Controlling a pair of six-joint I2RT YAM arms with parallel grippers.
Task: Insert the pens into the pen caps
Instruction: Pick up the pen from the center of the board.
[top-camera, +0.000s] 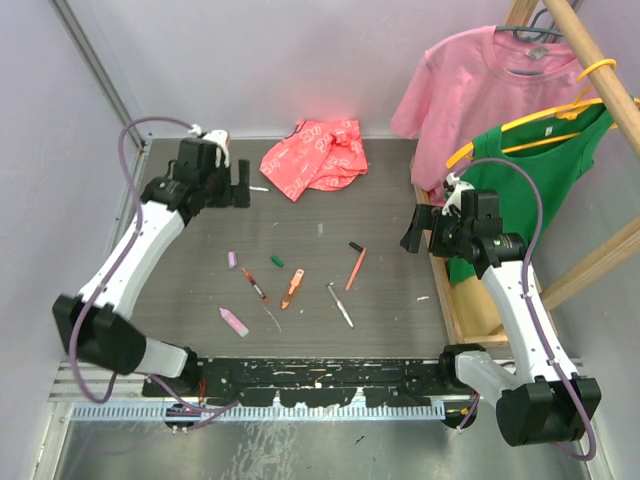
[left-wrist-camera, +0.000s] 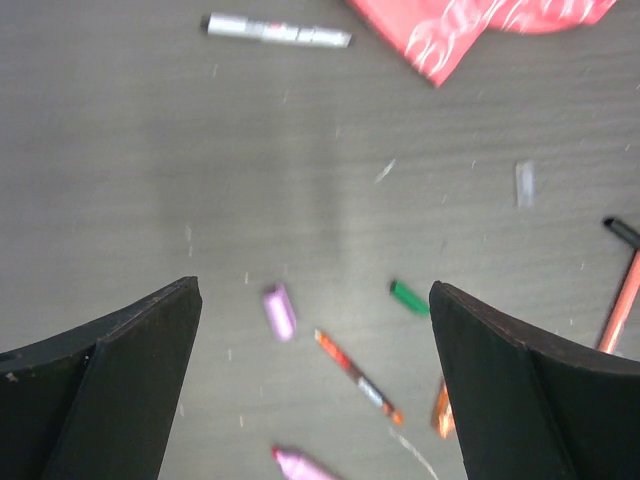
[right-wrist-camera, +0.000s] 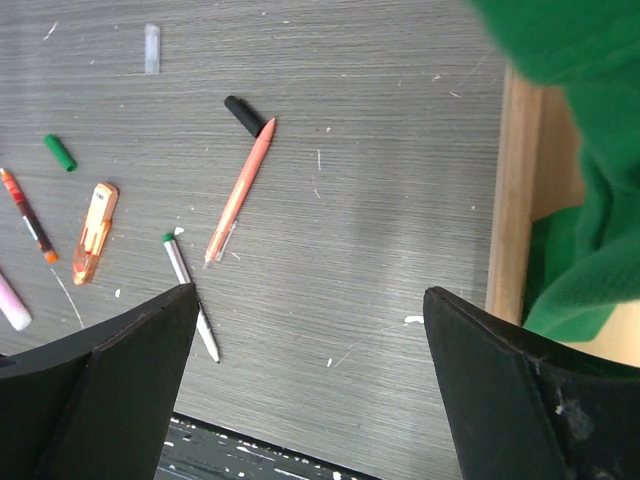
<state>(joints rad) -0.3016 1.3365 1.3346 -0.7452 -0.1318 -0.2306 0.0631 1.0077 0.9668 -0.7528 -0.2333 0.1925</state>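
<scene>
Pens and pen caps lie scattered mid-table: a lilac cap, a green cap, a dark red pen, a short orange pen, a white marker, a salmon pen touching a black cap, and a pink highlighter. Another white marker lies beside my left gripper, which is open and empty at the far left. At the right edge, my right gripper also hangs open and empty. The left wrist view shows the lilac cap and the dark red pen between the left gripper's fingers.
A red patterned cloth lies crumpled at the back. A wooden rack along the right edge holds a pink shirt and a green shirt, close to my right arm. Small white scraps dot the table.
</scene>
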